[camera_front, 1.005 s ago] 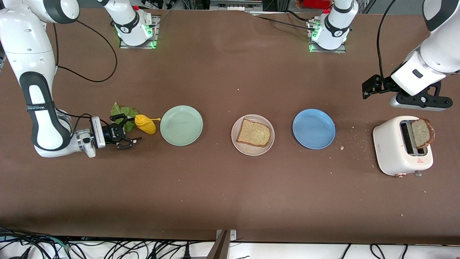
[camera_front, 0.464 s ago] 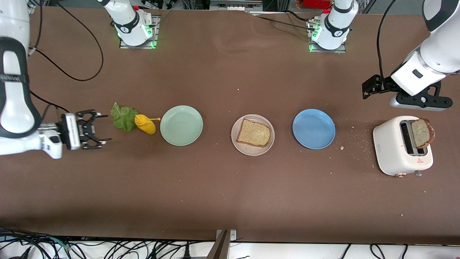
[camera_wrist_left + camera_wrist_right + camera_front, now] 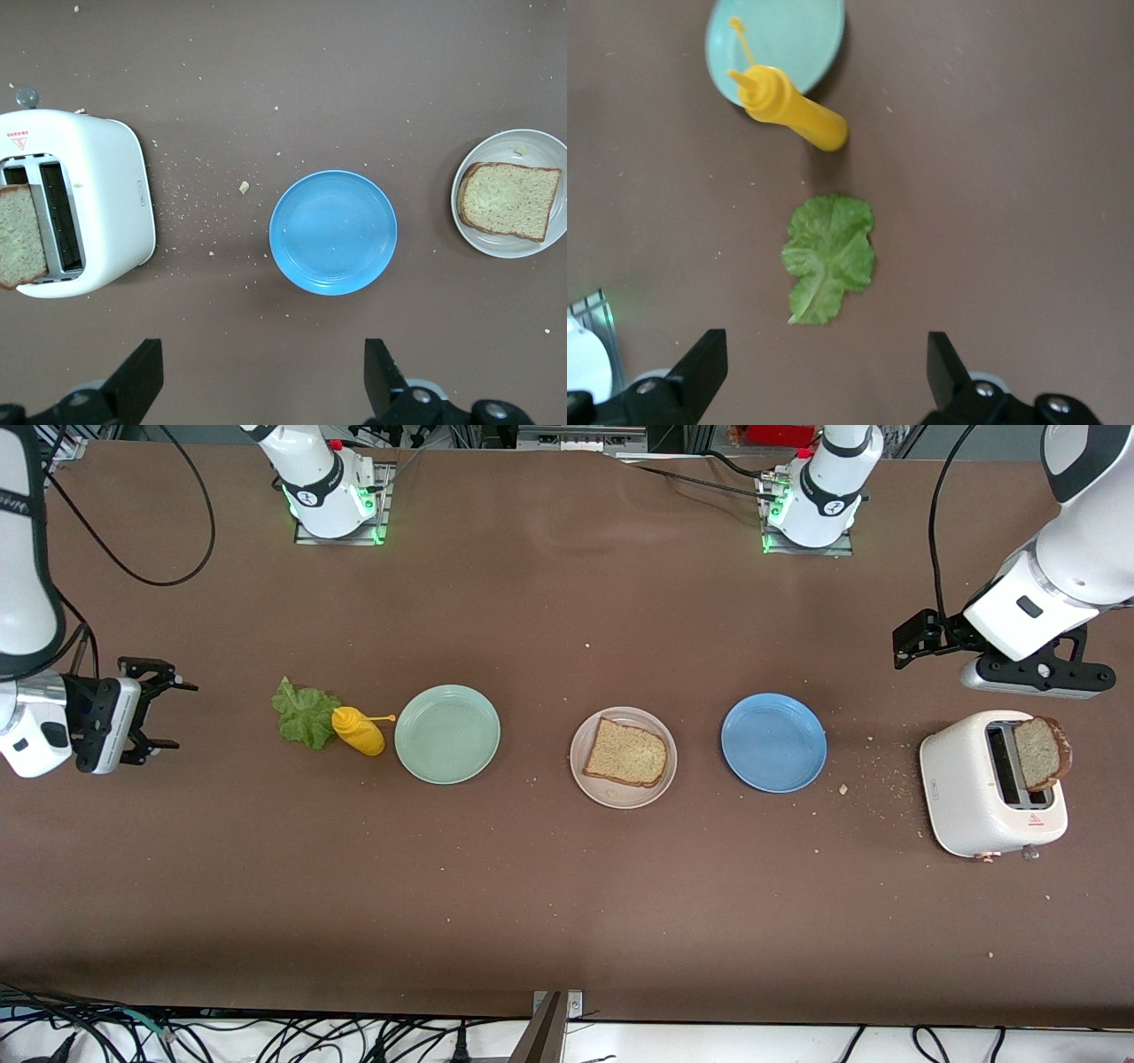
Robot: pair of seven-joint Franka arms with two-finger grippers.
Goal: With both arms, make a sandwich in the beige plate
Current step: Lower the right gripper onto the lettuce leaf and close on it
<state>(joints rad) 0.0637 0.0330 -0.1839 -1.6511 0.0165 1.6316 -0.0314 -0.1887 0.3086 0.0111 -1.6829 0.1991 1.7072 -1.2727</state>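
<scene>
So far you have one bread slice (image 3: 625, 752) on the beige plate (image 3: 585, 775); lettuce (image 3: 303, 712) lies toward the right arm's end from it, second slice (image 3: 1041, 753) in the toaster (image 3: 966, 797). Left tool (image 3: 912, 642) and right tool (image 3: 164, 713) hang released, empty

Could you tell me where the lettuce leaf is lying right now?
The lettuce leaf lies flat on the table toward the right arm's end, close to the yellow mustard bottle, which stands between it and the green plate.

Robot lab: arm bases (image 3: 332, 491) bolted to brown table (image 3: 567, 886), cable tangle (image 3: 266, 1036) along edge.
</scene>
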